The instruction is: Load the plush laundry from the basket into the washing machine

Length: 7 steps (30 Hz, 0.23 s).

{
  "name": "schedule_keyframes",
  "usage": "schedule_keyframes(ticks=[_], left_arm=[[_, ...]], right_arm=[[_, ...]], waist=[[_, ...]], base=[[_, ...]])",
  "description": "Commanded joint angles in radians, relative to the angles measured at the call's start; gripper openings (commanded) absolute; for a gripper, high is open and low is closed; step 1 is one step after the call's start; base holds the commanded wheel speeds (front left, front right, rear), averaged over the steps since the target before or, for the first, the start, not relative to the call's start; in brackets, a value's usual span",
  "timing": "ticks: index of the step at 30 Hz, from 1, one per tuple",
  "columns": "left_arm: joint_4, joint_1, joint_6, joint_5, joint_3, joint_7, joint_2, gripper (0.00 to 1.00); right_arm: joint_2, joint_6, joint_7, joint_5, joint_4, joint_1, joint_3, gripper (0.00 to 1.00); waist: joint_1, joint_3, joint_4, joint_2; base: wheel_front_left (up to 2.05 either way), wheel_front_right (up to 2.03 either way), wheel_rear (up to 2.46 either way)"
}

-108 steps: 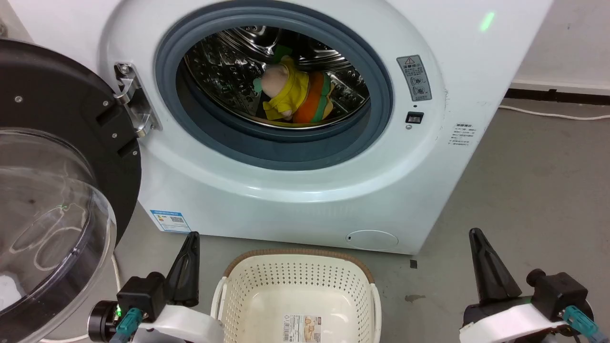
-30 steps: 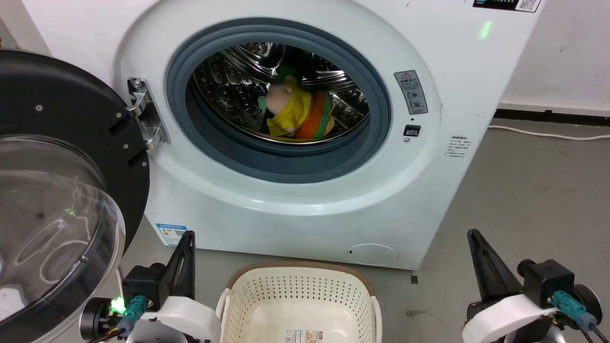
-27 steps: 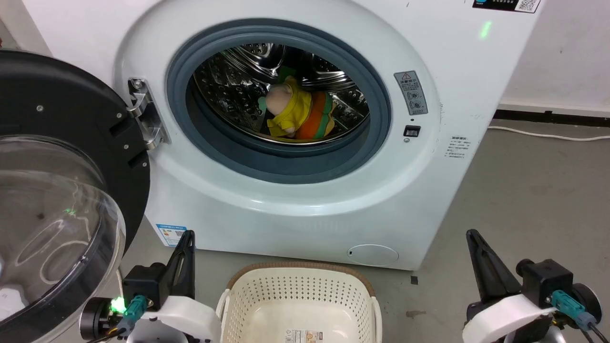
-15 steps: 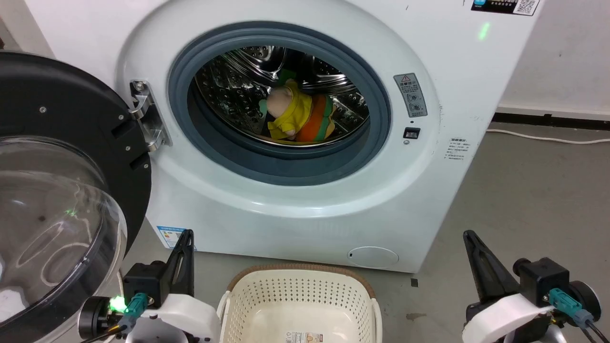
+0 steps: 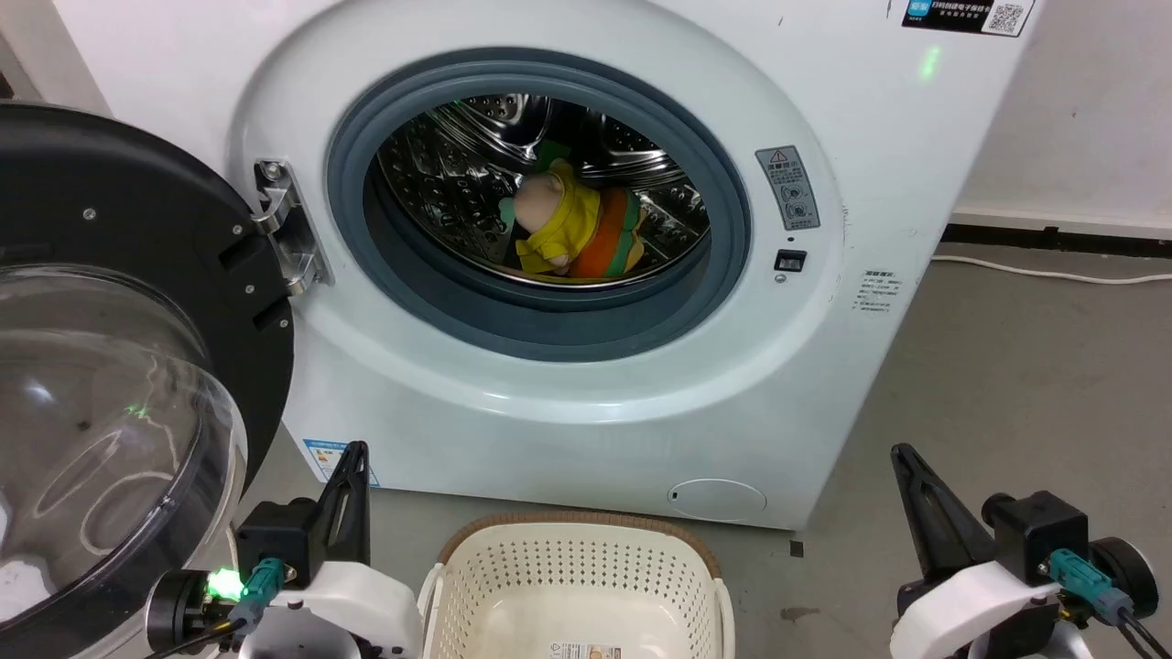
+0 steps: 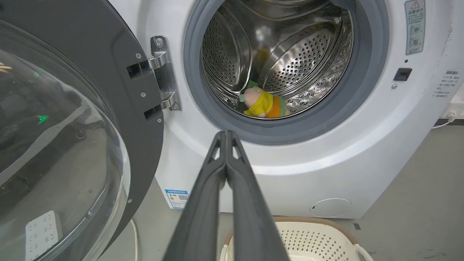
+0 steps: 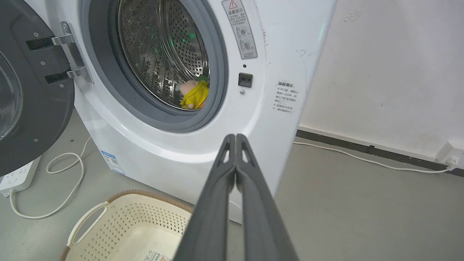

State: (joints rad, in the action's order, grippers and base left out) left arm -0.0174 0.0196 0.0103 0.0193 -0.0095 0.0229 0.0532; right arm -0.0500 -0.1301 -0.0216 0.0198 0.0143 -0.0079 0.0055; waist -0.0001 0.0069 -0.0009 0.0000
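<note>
The white washing machine (image 5: pixel 568 384) stands with its black-framed door (image 5: pixel 119 366) swung open to the left. Inside the steel drum (image 5: pixel 458 174) lie both soft toys, touching: the pinkish-beige figure in yellow (image 5: pixel 549 224) and the orange burger (image 5: pixel 613 238) to its right. Low in the drum the figure (image 6: pixel 258 103) lies beside the burger (image 6: pixel 280 108). The cream basket (image 5: pixel 572 586) sits on the floor before the machine, holding no toys. My left gripper (image 5: pixel 352 450) and right gripper (image 5: pixel 902 453) are shut, low at either side of the basket, holding nothing.
A grey floor (image 5: pixel 1025 366) stretches to the right of the machine toward a white wall (image 7: pixel 391 72). A white cable (image 7: pixel 362 159) runs along the wall's foot. A power strip (image 7: pixel 18 177) with a looped cord (image 7: pixel 65 170) lies on the floor under the open door.
The head camera has tilted upward and shifted a little, so the machine and basket sit lower in the picture. Toys, basket and both shut grippers keep their places.
</note>
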Motion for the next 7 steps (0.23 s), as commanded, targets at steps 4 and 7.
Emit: schedule_keyframes(ticks=[4,7], left_arm=[[0.011,-0.018,-0.007,-0.013,0.007,-0.012,-0.002,0.0],[0.015,-0.019,-0.009,-0.016,0.009,-0.018,-0.002,0.0]], right_arm=[[0.0,-0.001,0.011,-0.012,-0.01,0.008,-0.004,0.0],[0.0,-0.001,0.017,-0.016,-0.012,0.008,-0.005,0.0]], waist=[[0.0001,-0.003,0.0,0.0],[0.0001,-0.005,0.001,0.0]], base=[[0.0,0.0,0.0],[0.0,0.0,0.0]])
